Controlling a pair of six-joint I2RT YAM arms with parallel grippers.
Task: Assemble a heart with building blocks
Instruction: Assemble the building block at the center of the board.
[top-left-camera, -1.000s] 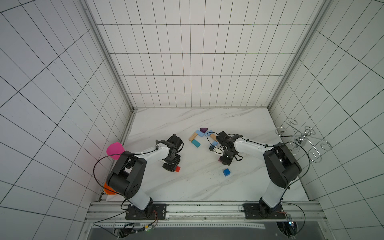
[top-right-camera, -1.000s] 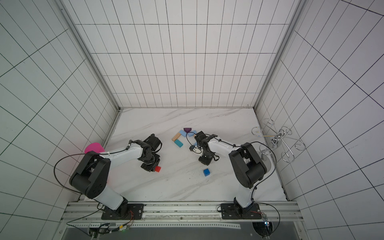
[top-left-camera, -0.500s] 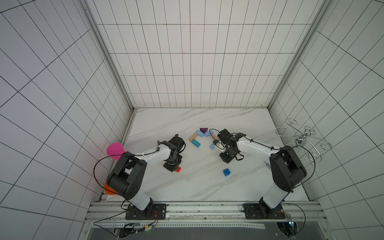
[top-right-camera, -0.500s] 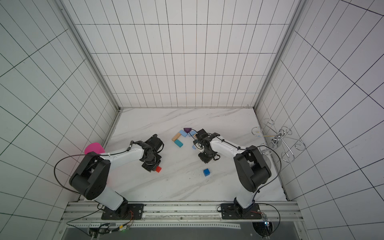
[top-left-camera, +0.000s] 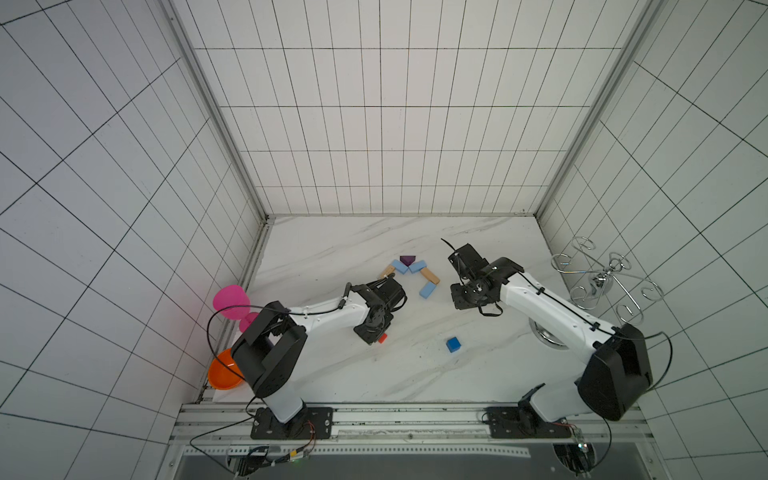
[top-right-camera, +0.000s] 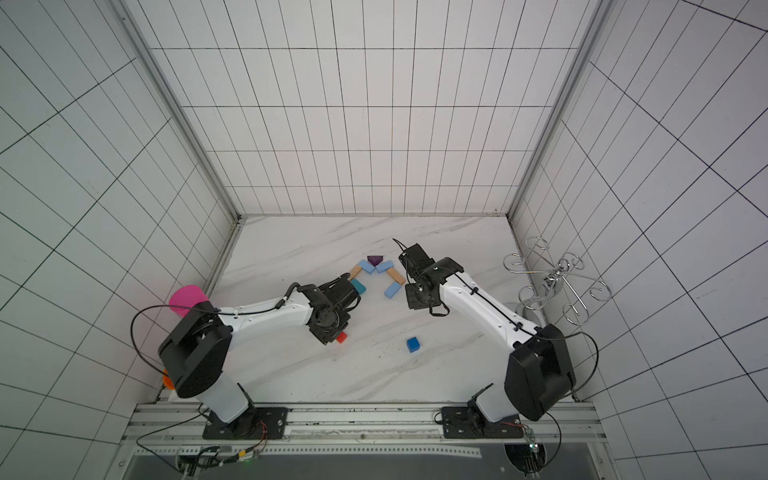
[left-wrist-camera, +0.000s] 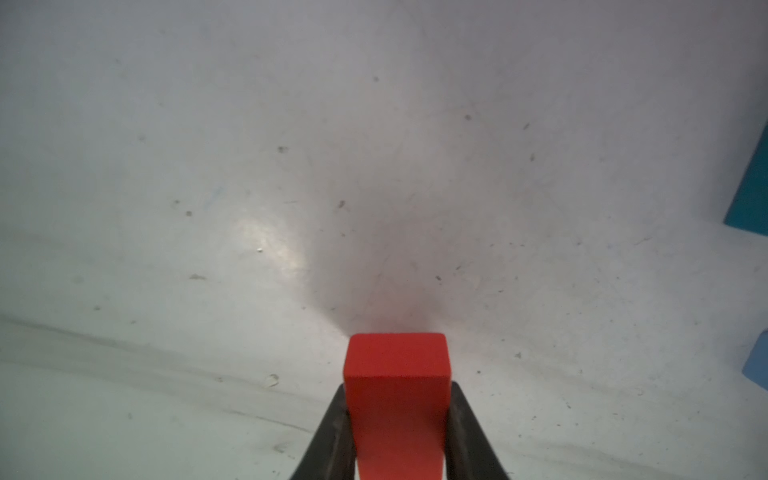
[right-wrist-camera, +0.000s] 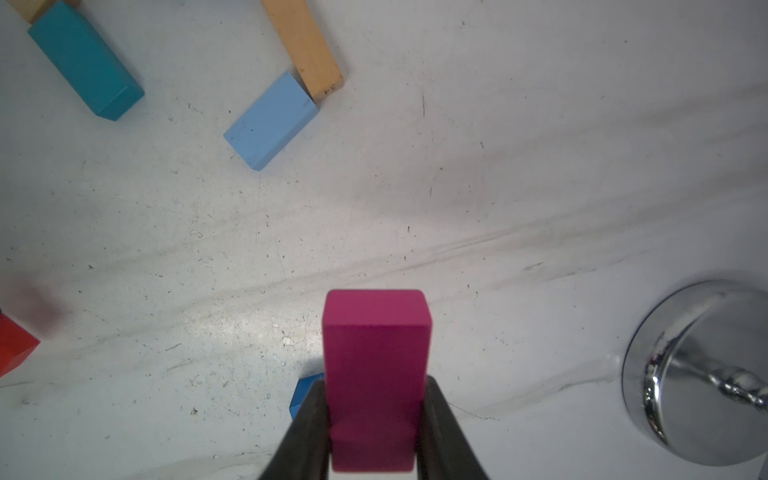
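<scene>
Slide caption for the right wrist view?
Jaws shut on a magenta block; light blue block and teal block lie ahead.

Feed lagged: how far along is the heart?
Top half looks laid: purple triangle at the notch, flanked by light blue blocks and tan blocks, then the teal block and a third light blue block down the sides. In hand: left gripper shut on the red block, right gripper on the magenta block. Remaining: placing both, then the blue cube as the point.
</scene>
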